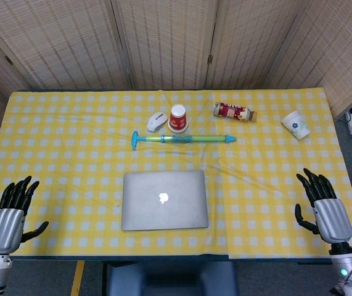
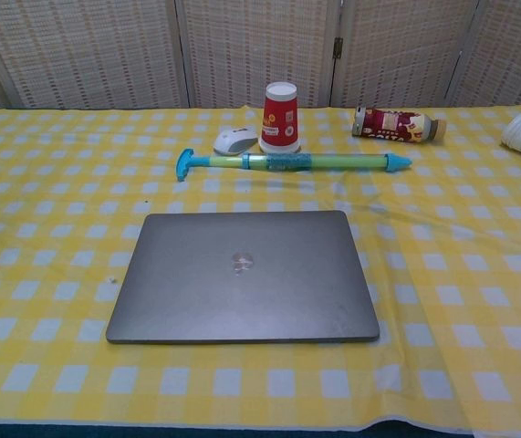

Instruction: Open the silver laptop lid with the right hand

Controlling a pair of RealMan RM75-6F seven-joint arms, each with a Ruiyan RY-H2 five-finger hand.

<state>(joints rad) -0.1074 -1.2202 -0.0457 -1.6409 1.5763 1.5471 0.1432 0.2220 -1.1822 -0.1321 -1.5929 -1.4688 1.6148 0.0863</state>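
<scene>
While nothing had yet been touched, the left hand [image 1: 14, 209] hovered above the near left edge of the table [image 1: 52, 154] with its fingers spread and nothing in them, well apart from the laptop [image 1: 164, 200], probably parked there because the job belonged to the other arm. That silver laptop lay flat and closed in the middle of the near side, its lid down. Behind it a long water squirter [image 1: 182, 139] lay crosswise, and beyond that a computer mouse [image 1: 156, 121] sat just beside a red paper cup [image 1: 178, 118] standing upside down, so nothing could be in it. Further right a bottle [image 1: 234, 112] lay on its side, and a white paper cup [image 1: 296, 124] lay tipped over; its contents could not be told. The right hand [image 1: 323, 203] waited at the near right edge, fingers spread and holding nothing, still well apart from the laptop
</scene>
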